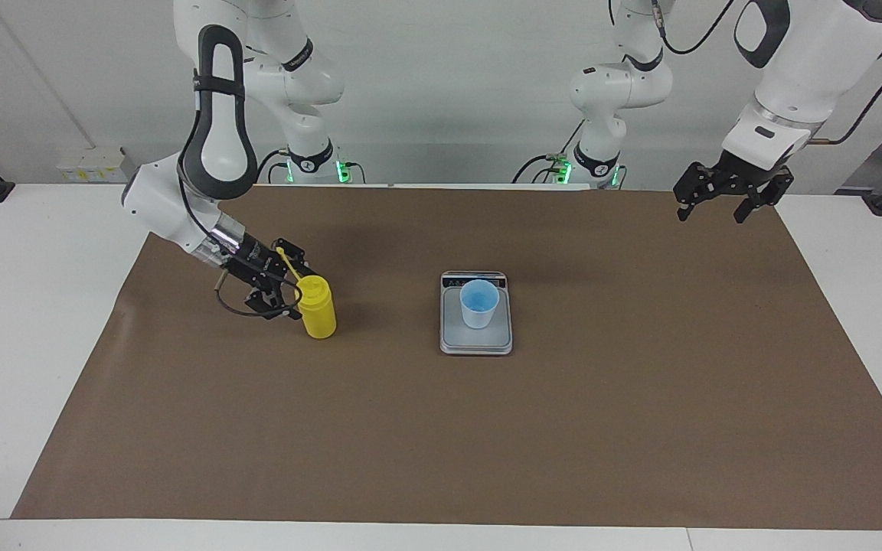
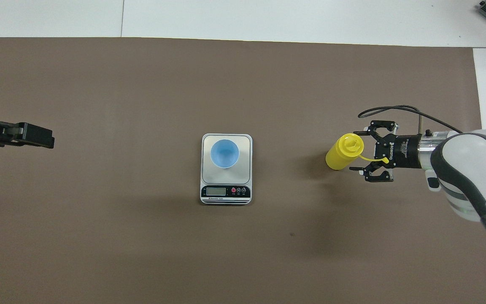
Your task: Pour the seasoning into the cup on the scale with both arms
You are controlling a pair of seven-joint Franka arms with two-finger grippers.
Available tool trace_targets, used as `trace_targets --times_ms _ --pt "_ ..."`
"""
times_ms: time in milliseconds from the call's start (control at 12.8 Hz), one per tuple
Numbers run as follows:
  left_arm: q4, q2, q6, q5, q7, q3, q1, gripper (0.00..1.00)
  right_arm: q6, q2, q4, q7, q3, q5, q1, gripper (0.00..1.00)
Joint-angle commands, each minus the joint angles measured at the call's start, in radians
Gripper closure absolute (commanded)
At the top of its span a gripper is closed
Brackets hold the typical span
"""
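A: Where is the seasoning bottle (image 1: 317, 308)?

B: It stands upright on the brown mat (image 1: 441, 428) that covers the desk (image 1: 27, 321), toward the right arm's end, about midway between the desk's long edges. Its tethered cap strap (image 1: 288, 264) hangs out on the side facing the right end effector (image 1: 276, 295).

A: Is the right end effector grasping it?

B: No. It sits low, just beside the bottle, on the side toward the right arm's short edge of the desk. Its fingers (image 2: 357, 132) are spread wide, one on either side of the strap, their tips right at the bottle's top. From overhead they do not look closed on the body. Whether a tip touches the bottle, I cannot tell.

A: And the scale (image 1: 476, 340)?

B: Flat at the centre of the desk, well apart from the bottle, its display strip on the short edge nearer the robots. The blue cup (image 1: 478, 303) stands upright on its platform, mouth up.

A: The left end effector (image 1: 717, 207)?

B: It is raised over the mat at the left arm's end, about midway between the desk's long edges, well apart from the scale. It waits there with its fingers released and nothing between them.
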Motion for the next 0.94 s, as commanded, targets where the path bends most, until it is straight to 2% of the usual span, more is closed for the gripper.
trace_targets --times_ms 0,545,857 --pt "-0.031 -0.028 0.01 -0.012 -0.008 0.002 0.005 0.0 0.002 -0.038 0.0 -0.069 0.006 -0.164 -0.031 0.0" --pt "-0.031 -0.028 0.01 -0.012 -0.008 0.002 0.005 0.0 -0.005 -0.146 0.049 -0.22 0.012 -0.603 -0.019 0.0" --pt "-0.031 -0.028 0.01 -0.012 -0.008 0.002 0.005 0.0 -0.114 -0.168 0.137 -0.461 0.024 -0.699 0.036 0.0"
